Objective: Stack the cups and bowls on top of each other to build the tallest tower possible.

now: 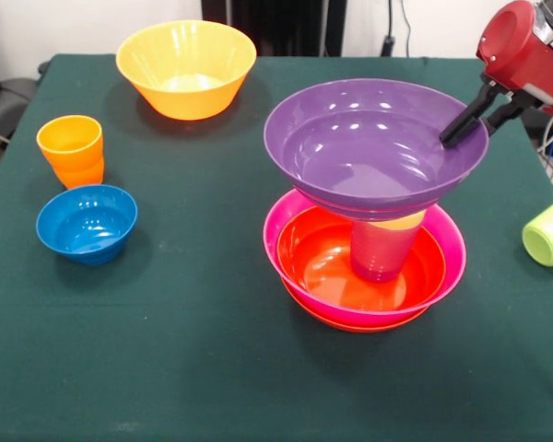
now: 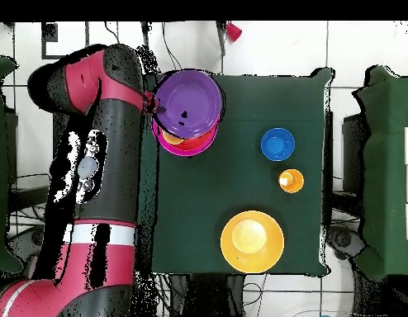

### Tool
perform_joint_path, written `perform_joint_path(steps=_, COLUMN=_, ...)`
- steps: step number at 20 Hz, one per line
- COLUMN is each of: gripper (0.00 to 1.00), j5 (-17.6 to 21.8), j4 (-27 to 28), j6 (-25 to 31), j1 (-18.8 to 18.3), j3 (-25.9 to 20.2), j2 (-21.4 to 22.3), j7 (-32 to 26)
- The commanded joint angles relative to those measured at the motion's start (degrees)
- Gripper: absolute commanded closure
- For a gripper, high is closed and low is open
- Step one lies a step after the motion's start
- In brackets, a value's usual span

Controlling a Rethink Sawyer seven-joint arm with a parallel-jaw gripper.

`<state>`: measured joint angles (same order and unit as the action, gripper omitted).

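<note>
Here, from left to right in the front view:

Orange cup (image 1: 71,149): stands upright near the left edge of the green counter (image 1: 184,350), just behind the blue bowl.

Blue bowl (image 1: 87,223): small, upright, alone on the cloth.

Yellow-orange bowl (image 1: 186,69): large and deep, at the far side, well apart from the others.

Tower (image 1: 369,230): right of the middle. At the bottom a red-orange bowl (image 1: 324,320) shows only as a thin rim, in it sits the pink bowl (image 1: 286,230), and in that a second red-orange bowl (image 1: 323,267). In this one stands a pink-red cup (image 1: 380,256) with a yellow cup (image 1: 401,221) nested in it. The wide purple bowl (image 1: 373,143) is held in the air above the cups.

Claw (image 1: 463,124): comes from the upper right; its black fingers pinch the right rim of the purple bowl.

Lime green cup (image 1: 551,232): lies on its side at the right edge, apart from the tower.
</note>
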<state>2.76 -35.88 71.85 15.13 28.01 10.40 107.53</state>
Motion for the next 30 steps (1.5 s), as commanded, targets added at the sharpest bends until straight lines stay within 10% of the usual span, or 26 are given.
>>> perform_joint_path(steps=1, gripper=1.00, j5=0.7, j4=-2.8, j6=-2.3, j1=0.0, j3=-2.2, j2=-2.5, j7=13.0)
perform_joint_path(steps=30, gripper=1.00, j5=1.2, j4=-0.7, j6=-3.7, j1=1.3, j3=0.8, j2=-5.6, j7=16.2)
